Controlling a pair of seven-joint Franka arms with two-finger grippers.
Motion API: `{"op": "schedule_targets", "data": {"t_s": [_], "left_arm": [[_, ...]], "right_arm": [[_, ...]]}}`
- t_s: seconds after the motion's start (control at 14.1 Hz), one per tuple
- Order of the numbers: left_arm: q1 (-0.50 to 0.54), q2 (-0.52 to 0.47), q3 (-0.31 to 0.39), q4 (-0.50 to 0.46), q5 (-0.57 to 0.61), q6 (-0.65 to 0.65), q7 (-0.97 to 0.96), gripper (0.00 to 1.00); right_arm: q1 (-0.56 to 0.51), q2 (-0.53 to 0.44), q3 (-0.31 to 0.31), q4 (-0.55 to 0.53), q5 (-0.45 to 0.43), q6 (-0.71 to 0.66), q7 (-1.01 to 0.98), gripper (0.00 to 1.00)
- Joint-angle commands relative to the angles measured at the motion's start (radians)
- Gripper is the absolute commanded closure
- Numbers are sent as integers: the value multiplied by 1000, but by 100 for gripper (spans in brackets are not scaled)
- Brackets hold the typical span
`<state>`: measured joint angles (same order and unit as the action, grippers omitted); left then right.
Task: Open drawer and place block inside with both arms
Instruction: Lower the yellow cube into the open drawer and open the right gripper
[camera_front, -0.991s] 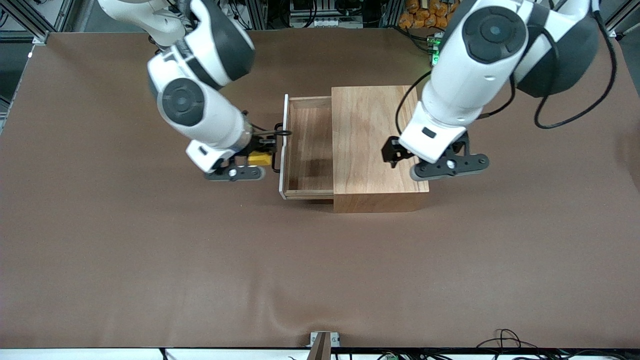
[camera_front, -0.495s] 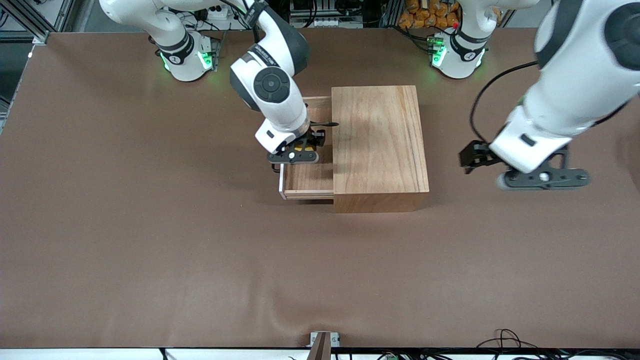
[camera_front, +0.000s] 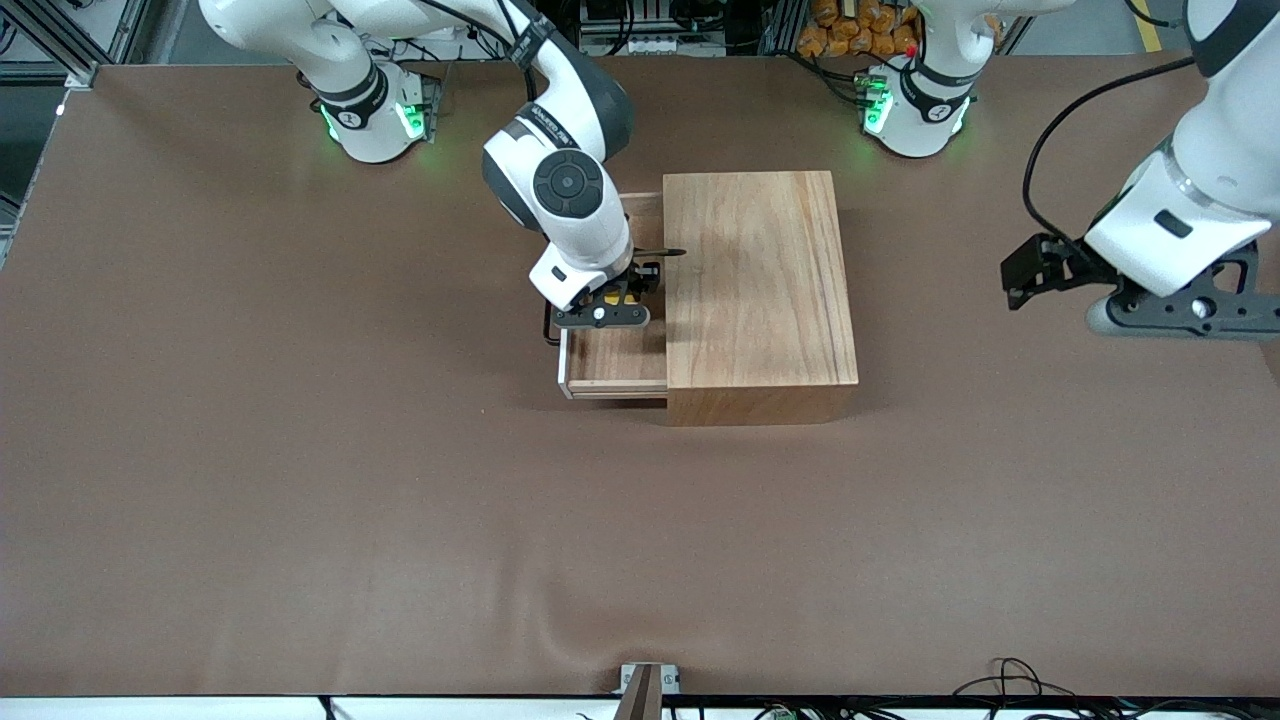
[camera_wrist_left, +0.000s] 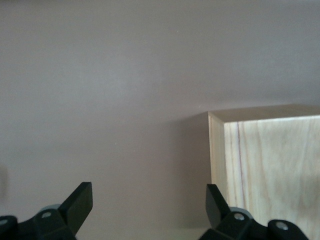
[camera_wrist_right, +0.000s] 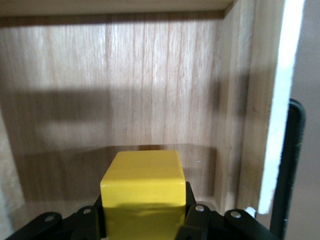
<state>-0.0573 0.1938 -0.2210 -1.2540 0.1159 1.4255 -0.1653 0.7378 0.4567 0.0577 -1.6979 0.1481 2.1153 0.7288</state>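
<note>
While pulled out toward the right arm's end of the table: drawer (camera_front: 612, 360) open, floor bare and flat, handle (camera_wrist_right: 290, 165) at the pale front panel.
Block (camera_wrist_right: 144, 192): small yellow cube, pinched in the right gripper (camera_front: 603, 312), hanging over the open drawer just above its wooden floor.
Right gripper state: clamped on two opposite faces of the block, fingers low on its sides.
Left gripper (camera_front: 1165, 315): up over bare table toward the left arm's end, well apart from the box (camera_front: 760, 290); fingers (camera_wrist_left: 80, 200) spread wide, nothing between them; still moving away.
Handling, as a judgement: block likely light and rigid, with smooth faces that could slip in a loose pinch; flat parallel sides give the best hold, already used.
Next move, as a judgement: lower slightly, then let go; little drop, so little bounce.
Risk: clipping the box edge just beside the gripper.
</note>
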Motion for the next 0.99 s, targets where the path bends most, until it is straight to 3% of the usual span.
{"op": "schedule_targets", "data": {"t_s": [0.0, 0.21, 0.5, 0.78, 0.92], "left_arm": [[28, -169, -15, -204, -2, 23, 21, 0], [42, -263, -9, -317, -4, 76, 44, 0], [166, -240, -4, -280, -126, 121, 137, 0], [174, -229, -3, -254, -116, 118, 158, 0], [180, -228, -3, -255, -116, 115, 161, 0]], "right_arm": [[20, -6, -13, -2, -16, 6, 14, 1], [18, -10, -16, -2, -16, 5, 27, 0], [2, -61, -21, 1, -16, -9, 34, 0], [-76, -136, -38, 14, -18, -119, -1, 0], [-141, -186, -38, 14, -18, -181, -116, 0]]}}
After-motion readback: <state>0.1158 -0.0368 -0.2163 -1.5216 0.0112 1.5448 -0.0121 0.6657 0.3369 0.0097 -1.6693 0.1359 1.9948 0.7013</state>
